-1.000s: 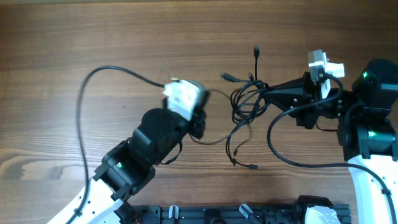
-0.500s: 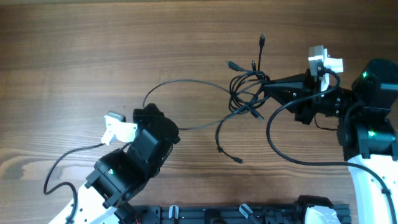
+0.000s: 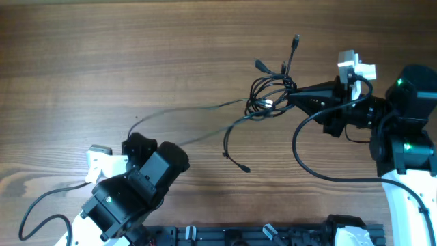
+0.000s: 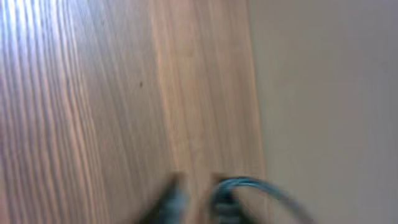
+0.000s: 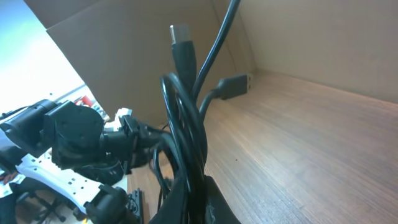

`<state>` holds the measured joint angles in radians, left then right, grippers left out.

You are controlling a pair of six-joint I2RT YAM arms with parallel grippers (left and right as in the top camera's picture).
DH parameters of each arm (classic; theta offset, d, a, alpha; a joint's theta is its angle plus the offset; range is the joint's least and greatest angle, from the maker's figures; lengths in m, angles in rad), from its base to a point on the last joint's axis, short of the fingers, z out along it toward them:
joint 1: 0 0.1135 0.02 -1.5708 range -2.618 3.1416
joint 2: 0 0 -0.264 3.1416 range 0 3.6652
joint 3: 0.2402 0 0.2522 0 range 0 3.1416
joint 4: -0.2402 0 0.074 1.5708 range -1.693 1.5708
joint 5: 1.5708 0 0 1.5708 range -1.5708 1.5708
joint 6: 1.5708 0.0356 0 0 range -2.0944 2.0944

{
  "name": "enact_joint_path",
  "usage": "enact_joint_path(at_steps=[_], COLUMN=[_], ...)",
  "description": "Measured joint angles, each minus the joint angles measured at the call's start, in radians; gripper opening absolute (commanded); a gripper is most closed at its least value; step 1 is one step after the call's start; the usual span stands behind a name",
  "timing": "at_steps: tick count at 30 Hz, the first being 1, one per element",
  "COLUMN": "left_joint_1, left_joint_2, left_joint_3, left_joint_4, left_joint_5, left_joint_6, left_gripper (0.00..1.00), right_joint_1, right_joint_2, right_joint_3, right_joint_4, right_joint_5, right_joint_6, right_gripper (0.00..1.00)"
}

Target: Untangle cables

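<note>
The cables (image 3: pixel 268 99) are a knot of thin black cords held above the wooden table, right of centre. My right gripper (image 3: pixel 287 96) is shut on that knot; in the right wrist view the cables (image 5: pixel 186 124) rise from its jaws (image 5: pixel 199 199) with plug ends sticking up. One strand (image 3: pixel 191 109) stretches left from the knot to my left gripper (image 3: pixel 133 140), which is opening at its end. The left wrist view is blurred: the fingers (image 4: pixel 198 199) sit close together with a cord (image 4: pixel 249 183) looping off to the right. A loose plug end (image 3: pixel 246 168) hangs below the knot.
Thicker black robot cables curve by the right arm (image 3: pixel 307 164) and by the left arm (image 3: pixel 41 205). A black rail (image 3: pixel 232 236) runs along the front edge. The left arm shows at the left of the right wrist view (image 5: pixel 68 130).
My left gripper has swung down and to the left, drawing one strand out long from the knot. The knot has tightened and shifted slightly up and right at the right gripper.
</note>
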<state>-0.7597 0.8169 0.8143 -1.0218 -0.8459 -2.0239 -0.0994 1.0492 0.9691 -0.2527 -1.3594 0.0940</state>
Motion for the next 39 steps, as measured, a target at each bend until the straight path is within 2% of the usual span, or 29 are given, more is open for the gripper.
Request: enact_joint_path(at_steps=[1,3,4,5,6,7,10,12,14,16,18,22,23,27,30,34,38,39], left_joint_1=[0.0,0.0,0.001,0.001,0.001,0.001,0.001,0.001,0.001,0.001,0.001,0.001,0.001,0.001,0.001,0.001,0.001,0.001], left_joint_2=[0.0,0.0,0.0,0.0,0.0,0.0,0.0,0.0,0.0,0.0,0.0,0.002,0.002,0.003,0.036,0.1,0.174,0.195], left_joint_3=[0.0,0.0,0.0,0.0,0.0,0.0,0.0,0.0,0.0,-0.003,-0.006,-0.01,-0.011,-0.011,-0.011,-0.011,-0.011,-0.011], left_joint_4=[0.0,0.014,0.041,0.061,0.069,0.072,0.075,0.083,0.099,0.16,0.325,0.741,0.825,0.933,0.947,1.059,1.174,1.199], left_joint_5=[0.013,0.044,0.061,0.076,0.093,0.124,0.182,0.206,0.221,0.229,0.274,0.518,0.591,0.753,0.805,0.9,1.003,1.041], left_joint_6=[0.003,0.043,0.105,0.163,0.214,0.269,0.38,0.539,0.795,0.937,1.145,1.506,1.579,1.682,1.703,1.712,1.719,1.72], left_gripper=[1.0,0.73,0.66,0.66,0.86,0.98,1.0,1.0,1.0,1.0,1.0,1.0,1.0,0.98,0.96,0.95,0.86,0.8], right_joint_1=[0.0,0.0,0.0,-0.001,-0.001,-0.001,-0.001,-0.001,-0.001,-0.001,-0.001,-0.001,-0.001,-0.001,-0.001,-0.001,-0.001,-0.001], right_joint_2=[0.0,0.0,0.0,0.0,0.0,0.0,0.0,0.0,0.0,0.0,0.0,0.0,0.0,0.001,0.001,0.001,0.001,0.001], right_joint_3=[0.0,0.0,0.0,0.0,0.0,0.0,0.0,0.0,0.0,0.0,0.0,0.0,0.0,0.0,0.0,0.0,0.0,0.0], right_joint_4=[0.0,0.0,0.0,0.002,0.004,0.004,0.007,0.009,0.013,0.015,0.023,0.029,0.038,0.092,0.137,0.15,0.15,0.15], right_joint_5=[0.0,0.0,0.0,0.001,0.001,0.003,0.003,0.003,0.003,0.003,-0.006,-0.024,-0.024,-0.028,-0.039,-0.054,-0.062,-0.062], right_joint_6=[0.0,0.005,0.009,0.016,0.023,0.029,0.043,0.049,0.057,0.06,0.063,0.088,0.137,0.293,0.37,0.426,0.444,0.445], right_gripper=[0.04,0.04,0.04,0.04,0.04,0.04,0.04,0.04,0.04,0.04,0.04,0.04,0.04,0.04,0.04,0.04,0.04,0.04])
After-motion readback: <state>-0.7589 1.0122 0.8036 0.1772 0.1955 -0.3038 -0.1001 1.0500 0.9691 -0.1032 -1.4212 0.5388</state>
